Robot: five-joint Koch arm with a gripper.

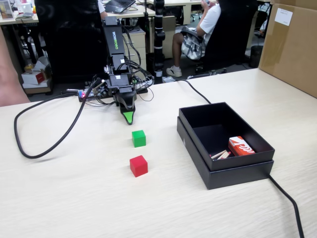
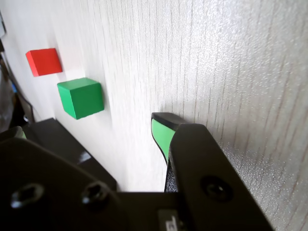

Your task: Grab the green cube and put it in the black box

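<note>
The green cube [image 1: 138, 138] sits on the pale table with a red cube [image 1: 138, 165] just in front of it. In the fixed view, my gripper [image 1: 129, 117] points down at the table a short way behind the green cube and is not touching it. In the wrist view the green cube [image 2: 80, 97] lies ahead of my gripper [image 2: 91, 129], with the red cube [image 2: 44, 61] beyond it. Bare table shows between the green-padded fingertip [image 2: 161, 132] and the dark opposite jaw; nothing is held. The black box [image 1: 194, 141] stands to the right.
Inside the black box lie a small red-and-white carton [image 1: 240, 147] and some wooden sticks [image 1: 221, 155]. A black cable [image 1: 290, 201] runs from behind the box to the front right; another cable [image 1: 29, 148] loops at the left. A brown cardboard box [image 1: 292, 44] stands at the back right.
</note>
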